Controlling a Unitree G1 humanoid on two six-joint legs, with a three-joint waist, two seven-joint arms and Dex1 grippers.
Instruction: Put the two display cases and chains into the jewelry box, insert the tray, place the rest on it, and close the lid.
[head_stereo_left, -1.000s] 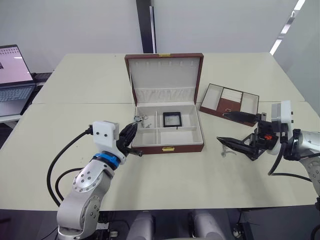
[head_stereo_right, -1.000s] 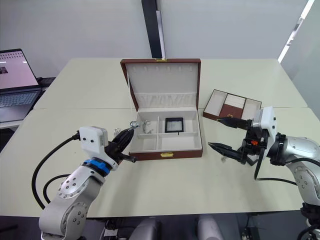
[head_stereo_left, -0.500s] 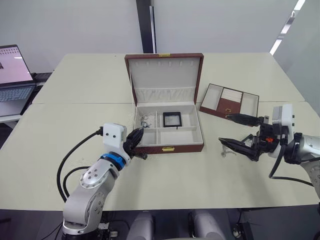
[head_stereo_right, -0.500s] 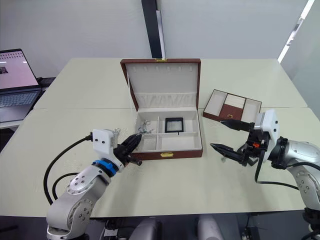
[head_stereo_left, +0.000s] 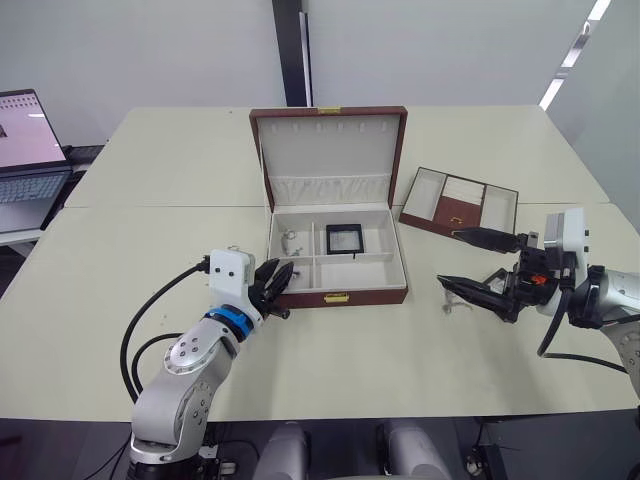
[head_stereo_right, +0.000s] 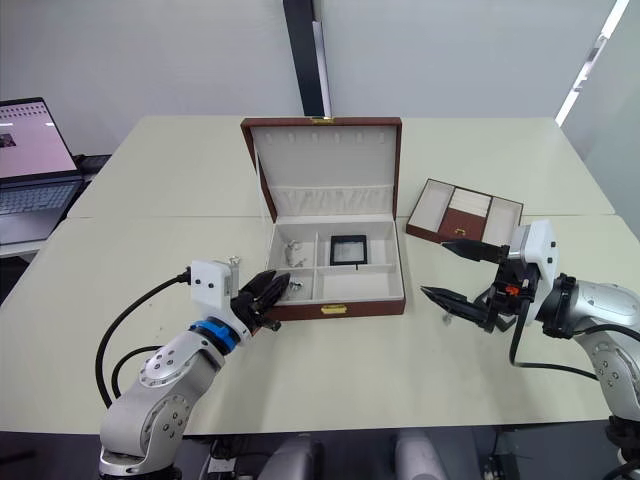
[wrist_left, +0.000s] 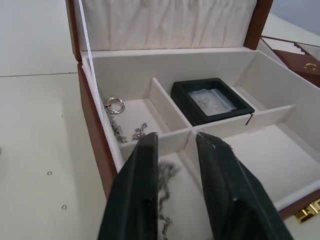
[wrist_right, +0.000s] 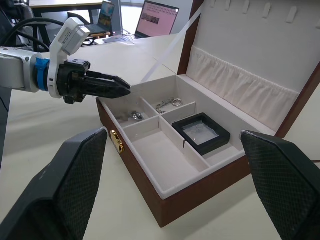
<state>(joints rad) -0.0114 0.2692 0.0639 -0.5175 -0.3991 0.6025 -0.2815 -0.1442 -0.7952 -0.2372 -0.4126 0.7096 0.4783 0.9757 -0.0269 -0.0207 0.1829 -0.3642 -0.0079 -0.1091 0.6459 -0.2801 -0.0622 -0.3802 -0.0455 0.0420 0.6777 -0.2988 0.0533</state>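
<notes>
**benchwatcher:** Lowered, the left gripper (wrist_left: 175, 137). Was over the back-left compartment of the jewelry box (head_stereo_left: 375, 294) a second ago with a chain dangling. Now sits low at the front-left corner, arm bent, pointing in over the wall. Fingers just a narrow gap apart. Can't tell if touching the blurry chain (wrist_right: 134, 115) in the front-left section.

**gearhead_22:** Second chain (wrist_left: 116, 107), ring clasp and all, lying in the back-left one. Display case (head_stereo_left: 343, 238) flat in the back section beside it. Lid (head_stereo_left: 328, 150) standing upright.

**benchwatcher:** Right gripper (head_stereo_left: 448, 258) spread wide, forearm level, hovering over the table (head_stereo_left: 350, 350), apart from the box. Small loose chain (head_stereo_left: 455, 304) lying just under it. Tray (head_stereo_left: 459, 205) behind that.

**gearhead_22:** Any text? Laptop (head_stereo_left: 25, 160) screen too small to read.
</notes>
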